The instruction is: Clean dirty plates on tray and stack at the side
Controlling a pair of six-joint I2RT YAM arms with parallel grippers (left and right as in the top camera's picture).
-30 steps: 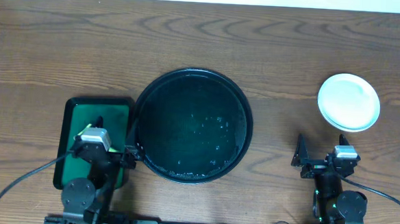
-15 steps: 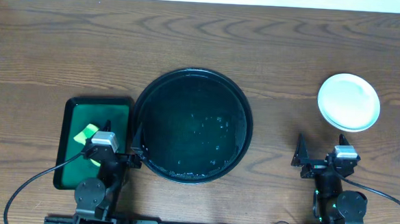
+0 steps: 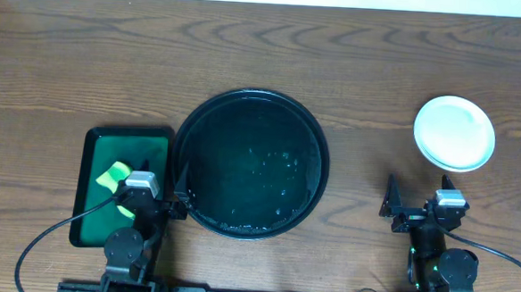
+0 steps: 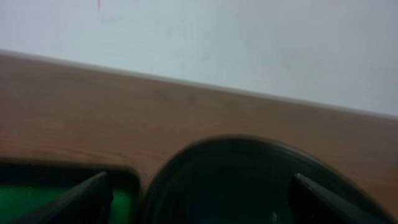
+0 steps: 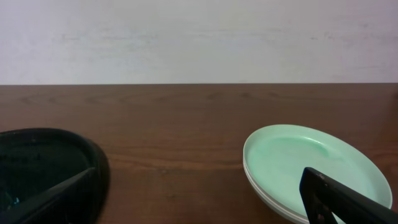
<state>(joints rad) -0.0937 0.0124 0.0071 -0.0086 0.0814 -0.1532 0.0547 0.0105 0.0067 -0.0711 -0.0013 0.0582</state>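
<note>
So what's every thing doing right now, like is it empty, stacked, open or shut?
Black tray: no plates on it, looks wet.
Plates: stacked on the table, top one clean.
Green tray: holds the sponge.
Sponge: lying loose, not held.
Left gripper: open, empty.
Right gripper: open, empty.

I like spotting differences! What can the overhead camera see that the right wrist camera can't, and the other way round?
Only overhead: the green tray with a yellow-green sponge on it. Only right wrist: the plates seen from the side, their rims layered one on another. Both: the black tray, the plates and the wooden table.
</note>
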